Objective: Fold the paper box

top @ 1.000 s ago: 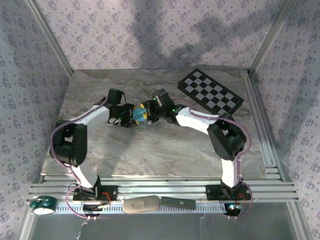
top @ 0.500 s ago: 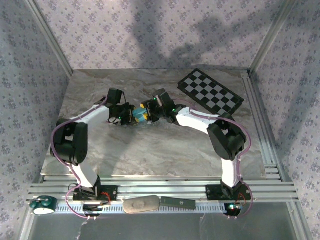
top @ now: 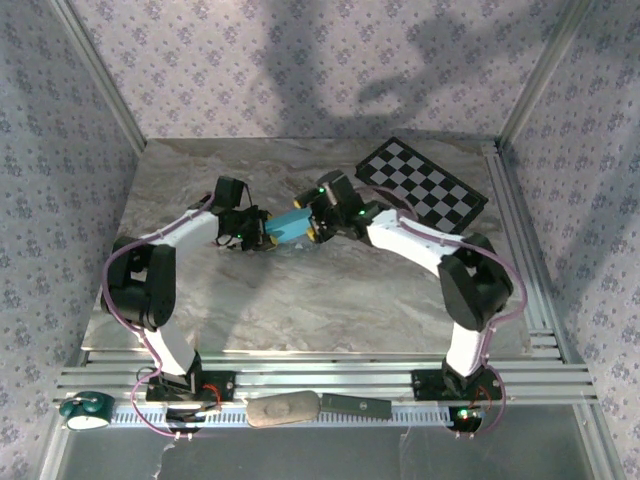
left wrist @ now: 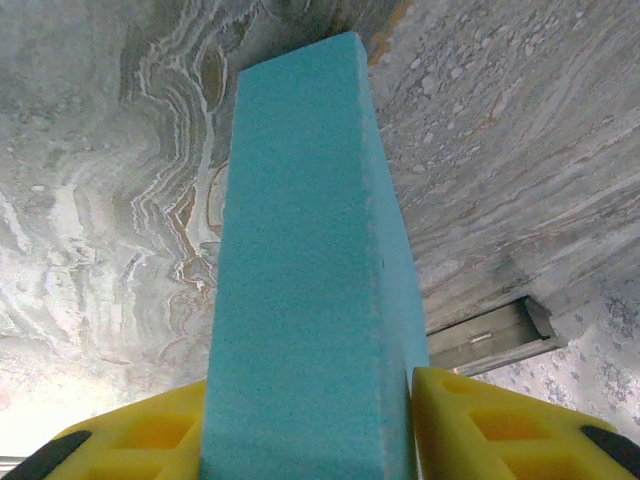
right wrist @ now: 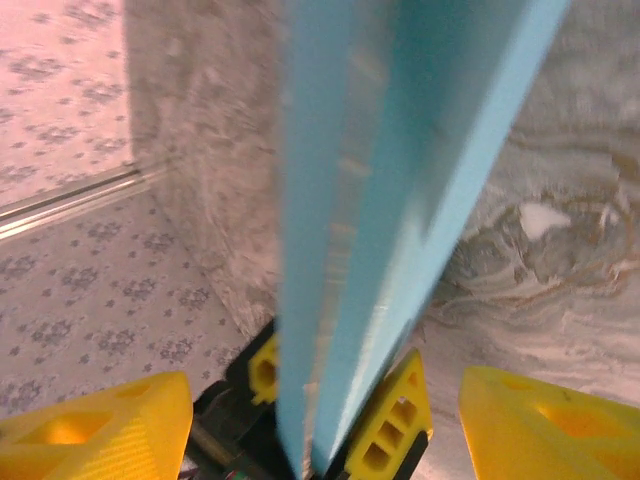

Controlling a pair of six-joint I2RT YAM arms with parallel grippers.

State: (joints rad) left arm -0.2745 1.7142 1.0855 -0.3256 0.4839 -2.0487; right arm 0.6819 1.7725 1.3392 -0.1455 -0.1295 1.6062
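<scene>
The paper box [top: 291, 224] is a long turquoise shape, not pressed flat, and hangs just above the marble table [top: 300, 300] between the two arms. My left gripper [top: 263, 232] is shut on its left end. In the left wrist view the box [left wrist: 300, 280] runs away from the camera with both yellow fingers [left wrist: 490, 425] pressed to its sides. My right gripper [top: 312, 226] is open at the box's other end. In the right wrist view its yellow fingers [right wrist: 100, 430] stand wide on either side of the box [right wrist: 370, 200], with gaps on both sides.
A black-and-white checkerboard [top: 422, 182] lies at the back right of the table. On the front rail sit a teal roll [top: 84, 408] and a tan oblong object [top: 282, 409]. Patterned walls close in the table on three sides.
My right gripper has opened, let go of the box and drawn back to the right. The left gripper keeps its hold, and more of the box now shows between the arms.
</scene>
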